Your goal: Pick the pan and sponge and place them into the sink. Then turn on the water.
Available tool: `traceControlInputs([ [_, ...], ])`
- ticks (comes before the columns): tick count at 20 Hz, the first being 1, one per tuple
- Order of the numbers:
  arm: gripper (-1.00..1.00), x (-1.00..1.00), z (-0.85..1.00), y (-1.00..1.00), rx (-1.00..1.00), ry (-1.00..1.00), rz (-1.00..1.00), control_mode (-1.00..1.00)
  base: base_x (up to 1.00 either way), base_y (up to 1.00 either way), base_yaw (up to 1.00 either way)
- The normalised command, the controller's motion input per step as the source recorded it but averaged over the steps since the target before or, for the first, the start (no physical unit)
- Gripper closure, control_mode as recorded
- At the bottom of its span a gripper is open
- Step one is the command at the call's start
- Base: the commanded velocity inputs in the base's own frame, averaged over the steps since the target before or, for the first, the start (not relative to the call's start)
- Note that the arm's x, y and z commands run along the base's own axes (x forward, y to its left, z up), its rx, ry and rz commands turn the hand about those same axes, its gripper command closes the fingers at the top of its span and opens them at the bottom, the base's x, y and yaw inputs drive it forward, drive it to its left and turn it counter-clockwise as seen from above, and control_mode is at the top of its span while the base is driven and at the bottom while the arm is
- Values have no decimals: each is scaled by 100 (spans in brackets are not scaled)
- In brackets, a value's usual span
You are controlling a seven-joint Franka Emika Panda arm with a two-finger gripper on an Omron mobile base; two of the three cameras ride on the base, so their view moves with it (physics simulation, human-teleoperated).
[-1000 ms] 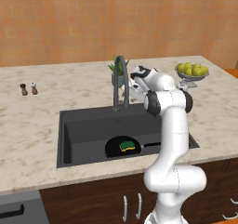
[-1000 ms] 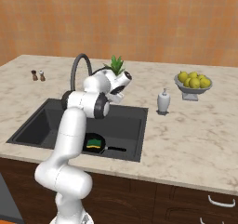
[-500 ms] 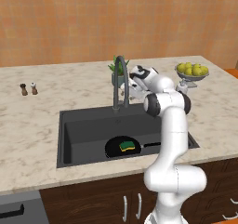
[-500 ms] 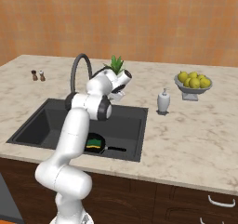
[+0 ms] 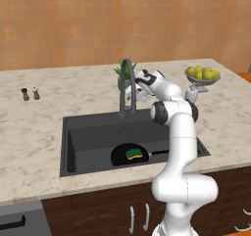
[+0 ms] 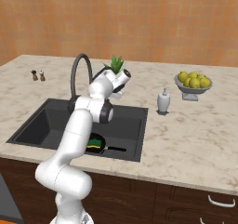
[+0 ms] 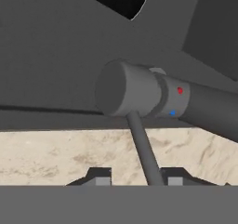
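The two-finger gripper [image 7: 135, 177] has just narrowed from wide open around the thin grey faucet lever [image 7: 142, 146], not yet gripping it. The round black pan [image 5: 129, 155], with the yellow-green sponge [image 5: 133, 154] on it, lies in the dark grey sink [image 5: 88, 137] at 6 o'clock from the faucet; only the water remains.

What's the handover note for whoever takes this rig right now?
Gripper: at the faucet's base, fingertips on either side of the thin lever; a firm clamp can't be confirmed.
Pan: in the sink, near the front.
Sponge: lying in the pan.
Faucet: no water running.
Done: pan and sponge are in the sink.
Left: move the lever to turn on the water, then check for a stream.
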Motion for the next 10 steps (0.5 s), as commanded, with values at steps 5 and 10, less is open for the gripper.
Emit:
traceControlInputs([
  [5, 100, -5, -77, -81, 0, -38, 23, -100, 0, 0, 0],
  [10, 100, -25, -84, -100, 0, -37, 17, -100, 0, 0, 0],
])
